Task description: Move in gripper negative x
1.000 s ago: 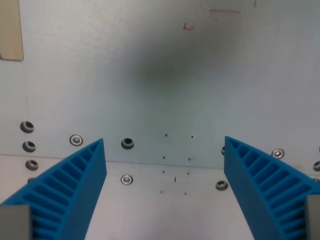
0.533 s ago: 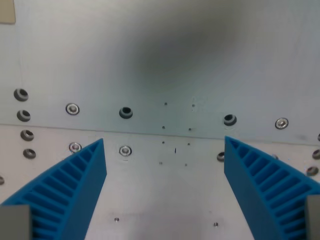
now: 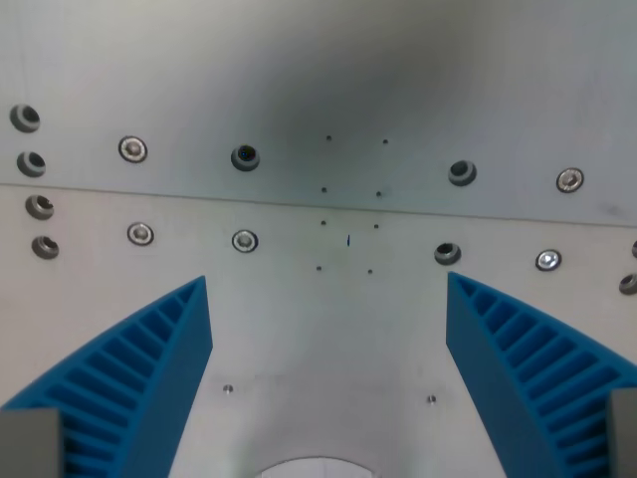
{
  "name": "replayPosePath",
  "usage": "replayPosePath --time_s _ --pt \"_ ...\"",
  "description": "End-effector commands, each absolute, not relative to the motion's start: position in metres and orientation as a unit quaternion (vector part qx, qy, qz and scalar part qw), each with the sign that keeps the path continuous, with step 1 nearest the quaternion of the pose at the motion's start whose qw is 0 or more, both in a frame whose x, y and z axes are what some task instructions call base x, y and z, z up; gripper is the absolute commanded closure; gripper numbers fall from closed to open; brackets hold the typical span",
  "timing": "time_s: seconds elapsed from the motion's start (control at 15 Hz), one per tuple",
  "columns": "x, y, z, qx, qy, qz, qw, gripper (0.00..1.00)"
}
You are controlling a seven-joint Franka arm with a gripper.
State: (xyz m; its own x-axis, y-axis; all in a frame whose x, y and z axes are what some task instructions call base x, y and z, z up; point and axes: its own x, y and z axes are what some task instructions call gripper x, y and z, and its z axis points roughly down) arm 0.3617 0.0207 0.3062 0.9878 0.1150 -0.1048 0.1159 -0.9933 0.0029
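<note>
My gripper (image 3: 328, 329) is open and empty. Its two blue ribbed fingers stand wide apart at the bottom of the wrist view, one finger (image 3: 139, 383) at the left and the other finger (image 3: 528, 383) at the right. Below them is a bare grey metal plate (image 3: 328, 329) seen from above. Nothing lies between the fingers.
A seam (image 3: 299, 202) between two metal plates runs across the view. Screws (image 3: 245, 240) and empty holes (image 3: 245, 156) line both sides of it. A ring of small dots (image 3: 348, 204) sits at centre. A pale rounded cutout (image 3: 314, 468) shows at the bottom edge.
The whole scene has slid up the picture, so the camera has moved. The beige patch at top left and the red marks have left the view. The cutout has come into view. The fingers stay open.
</note>
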Motion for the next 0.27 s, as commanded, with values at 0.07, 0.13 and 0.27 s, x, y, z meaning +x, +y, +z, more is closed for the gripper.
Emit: replayPosePath --time_s 0.07,0.13,0.27 --pt "0.336 0.014 0.312 0.998 0.059 -0.006 0.002 0.0" --pt "0.331 0.013 0.312 0.998 0.059 -0.006 0.002 0.0" --pt "0.321 0.012 0.312 0.998 0.059 -0.006 0.002 0.0"
